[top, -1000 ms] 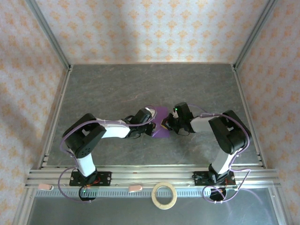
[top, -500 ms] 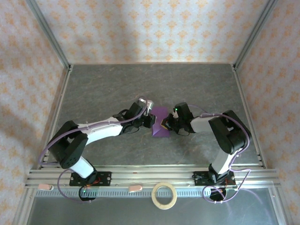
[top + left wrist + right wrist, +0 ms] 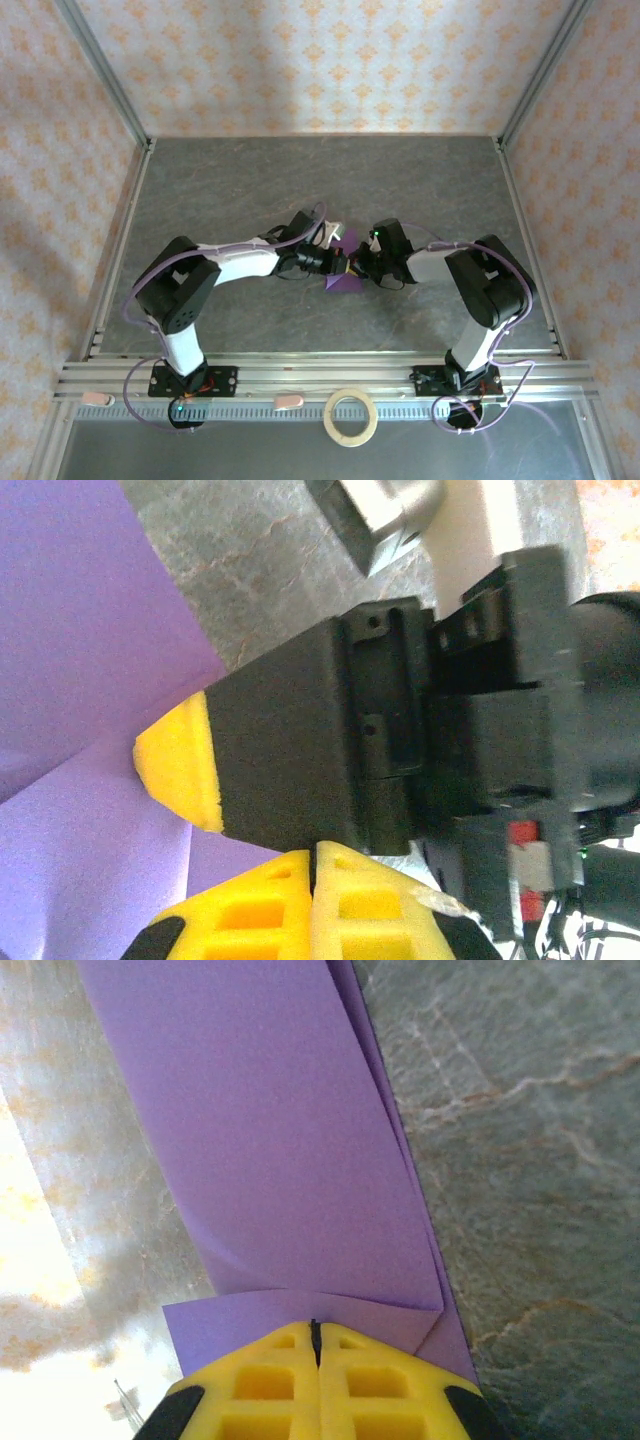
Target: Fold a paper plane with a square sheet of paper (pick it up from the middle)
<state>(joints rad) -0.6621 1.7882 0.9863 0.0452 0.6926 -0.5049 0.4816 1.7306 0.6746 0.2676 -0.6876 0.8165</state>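
The purple sheet of paper (image 3: 344,283), partly folded with creases and overlapping flaps, lies on the grey table mid-centre; it also appears in the right wrist view (image 3: 290,1140) and the left wrist view (image 3: 80,610). My right gripper (image 3: 356,266) is shut at the middle of the paper's length, and a flap runs in under its yellow fingertips (image 3: 315,1332). My left gripper (image 3: 337,263) reaches over the paper from the left and almost meets the right one. Its yellow fingers are pressed together (image 3: 315,855), right against the right gripper's black finger and yellow pad (image 3: 178,770). Whether paper lies between the left fingers is hidden.
A tan tape ring (image 3: 351,416) sits on the metal ledge in front of the arm bases. Aluminium rails (image 3: 130,230) border the grey table on the left, right and near sides. Patterned walls enclose the back and sides.
The left arm swung its gripper from the paper's left edge onto the paper, towards the right gripper, and its jaws closed. More of the paper is covered. The right arm stayed put.
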